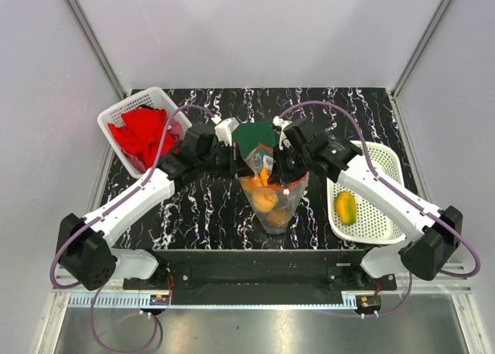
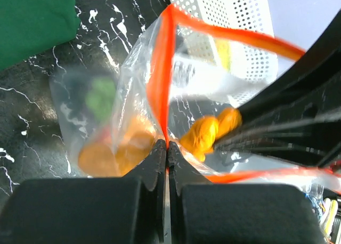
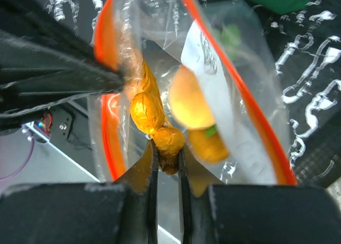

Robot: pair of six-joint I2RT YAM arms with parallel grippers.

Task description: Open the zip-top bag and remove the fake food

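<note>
Marbled table, fake food — pinched in right gripper

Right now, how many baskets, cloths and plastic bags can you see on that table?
White baskets: 2, the left basket and the right basket
Cloths: 2, the red cloth and the green cloth
Bags: 1, the zip-top bag
Total: 5

Blurry green piece inside zip-top bag
</note>
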